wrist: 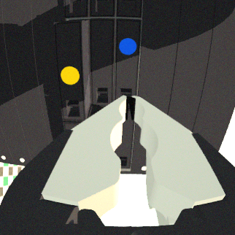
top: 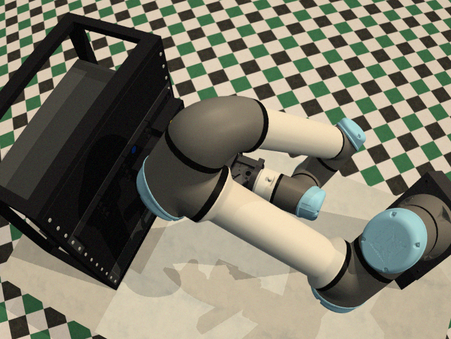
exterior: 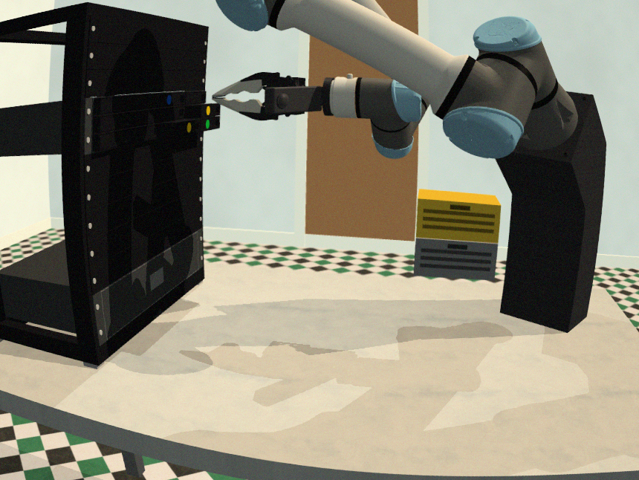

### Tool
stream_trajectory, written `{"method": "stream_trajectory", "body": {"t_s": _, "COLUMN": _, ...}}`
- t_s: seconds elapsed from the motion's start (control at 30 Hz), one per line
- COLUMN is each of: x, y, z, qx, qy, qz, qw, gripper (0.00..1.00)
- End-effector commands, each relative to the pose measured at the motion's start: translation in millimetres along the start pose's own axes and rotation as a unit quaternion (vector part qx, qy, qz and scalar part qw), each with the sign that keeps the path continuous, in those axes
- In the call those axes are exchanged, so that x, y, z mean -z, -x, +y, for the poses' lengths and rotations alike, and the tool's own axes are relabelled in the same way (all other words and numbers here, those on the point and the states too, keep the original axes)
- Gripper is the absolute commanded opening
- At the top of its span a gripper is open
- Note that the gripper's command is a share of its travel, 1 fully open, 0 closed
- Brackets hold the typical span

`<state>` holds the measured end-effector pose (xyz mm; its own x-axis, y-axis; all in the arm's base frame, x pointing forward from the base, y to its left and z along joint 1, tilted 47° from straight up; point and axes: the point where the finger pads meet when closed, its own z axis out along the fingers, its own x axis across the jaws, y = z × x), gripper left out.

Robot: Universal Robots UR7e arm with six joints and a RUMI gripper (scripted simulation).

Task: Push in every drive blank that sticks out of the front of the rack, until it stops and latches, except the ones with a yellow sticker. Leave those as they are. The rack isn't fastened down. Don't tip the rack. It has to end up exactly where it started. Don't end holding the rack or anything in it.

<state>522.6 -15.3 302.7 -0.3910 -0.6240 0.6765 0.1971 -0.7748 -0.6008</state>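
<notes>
The black rack [top: 125, 98] [exterior: 77, 180] stands at the left. A blank with a blue sticker [top: 133, 149] [exterior: 169, 99] [wrist: 128, 46] looks level with its front. A blank with a yellow sticker [exterior: 189, 127] [wrist: 70, 75] sticks out, its side wall showing in the wrist view. At the far end, a second yellow-stickered blank [exterior: 208, 110] sticks out above a green-stickered blank [exterior: 207, 123], which also sticks out. My gripper [exterior: 214, 96] [wrist: 128, 98] is shut and empty, its tips off the rack front, near the height of the blue sticker. The arm hides the tips in the top view.
The rack stands on a pale table [top: 152, 314] [exterior: 320, 439]. The arm's black pedestal [exterior: 542, 247] is at the right. The arm's elbow [top: 215, 131] hangs high beside the rack front. A yellow and grey drawer stack [exterior: 457, 222] stands in the background.
</notes>
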Motion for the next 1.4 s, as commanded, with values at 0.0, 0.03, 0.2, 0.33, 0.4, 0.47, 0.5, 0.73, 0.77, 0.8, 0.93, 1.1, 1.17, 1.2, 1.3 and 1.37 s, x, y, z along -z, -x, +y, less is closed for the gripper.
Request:
{"method": "stream_trajectory", "body": {"t_s": 0.0, "x": 15.4, "y": -1, "z": 1, "qx": 0.0, "qy": -0.001, "qz": 0.0, "qw": 1.0, "gripper": 0.0}}
{"method": "stream_trajectory", "body": {"t_s": 0.03, "x": 16.7, "y": -1, "z": 1, "qx": 0.0, "qy": -0.001, "qz": 0.0, "qw": 1.0, "gripper": 0.0}}
{"method": "stream_trajectory", "body": {"t_s": 0.2, "x": 18.8, "y": -1, "z": 1, "qx": 0.0, "qy": -0.001, "qz": 0.0, "qw": 1.0, "gripper": 0.0}}
{"method": "stream_trajectory", "body": {"t_s": 0.33, "x": 18.8, "y": -1, "z": 1, "qx": 0.0, "qy": -0.001, "qz": 0.0, "qw": 1.0, "gripper": 0.0}}
{"method": "stream_trajectory", "body": {"t_s": 0.4, "x": 18.8, "y": 0, "z": 2, "qx": 0.0, "qy": -0.001, "qz": 0.0, "qw": 1.0, "gripper": 0.0}}
{"method": "stream_trajectory", "body": {"t_s": 0.47, "x": 18.8, "y": 1, "z": 3, "qx": 0.0, "qy": -0.001, "qz": 0.0, "qw": 1.0, "gripper": 0.0}}
{"method": "stream_trajectory", "body": {"t_s": 0.5, "x": 18.8, "y": 1, "z": 4, "qx": 0.0, "qy": -0.001, "qz": 0.0, "qw": 1.0, "gripper": 0.0}}
{"method": "stream_trajectory", "body": {"t_s": 0.73, "x": 19.1, "y": 11, "z": 21, "qx": 0.0, "qy": -0.001, "qz": 0.0, "qw": 1.0, "gripper": 0.0}}
{"method": "stream_trajectory", "body": {"t_s": 0.77, "x": 19.1, "y": 11, "z": 21, "qx": 0.0, "qy": -0.001, "qz": 0.0, "qw": 1.0, "gripper": 0.0}}
{"method": "stream_trajectory", "body": {"t_s": 0.8, "x": 19.1, "y": 11, "z": 21, "qx": 0.0, "qy": -0.001, "qz": 0.0, "qw": 1.0, "gripper": 0.0}}
{"method": "stream_trajectory", "body": {"t_s": 0.93, "x": 19.4, "y": 21, "z": 37, "qx": 0.0, "qy": -0.001, "qz": 0.0, "qw": 1.0, "gripper": 0.0}}
{"method": "stream_trajectory", "body": {"t_s": 1.1, "x": 19.7, "y": 36, "z": 62, "qx": 0.0, "qy": -0.001, "qz": 0.0, "qw": 1.0, "gripper": 0.0}}
{"method": "stream_trajectory", "body": {"t_s": 1.17, "x": 19.9, "y": 41, "z": 72, "qx": 0.0, "qy": -0.001, "qz": 0.0, "qw": 1.0, "gripper": 0.0}}
{"method": "stream_trajectory", "body": {"t_s": 1.2, "x": 20.0, "y": 44, "z": 77, "qx": 0.0, "qy": -0.001, "qz": 0.0, "qw": 1.0, "gripper": 0.0}}
{"method": "stream_trajectory", "body": {"t_s": 1.3, "x": 20.2, "y": 52, "z": 90, "qx": 0.0, "qy": -0.001, "qz": 0.0, "qw": 1.0, "gripper": 0.0}}
{"method": "stream_trajectory", "body": {"t_s": 1.37, "x": 20.2, "y": 52, "z": 90, "qx": 0.0, "qy": -0.001, "qz": 0.0, "qw": 1.0, "gripper": 0.0}}
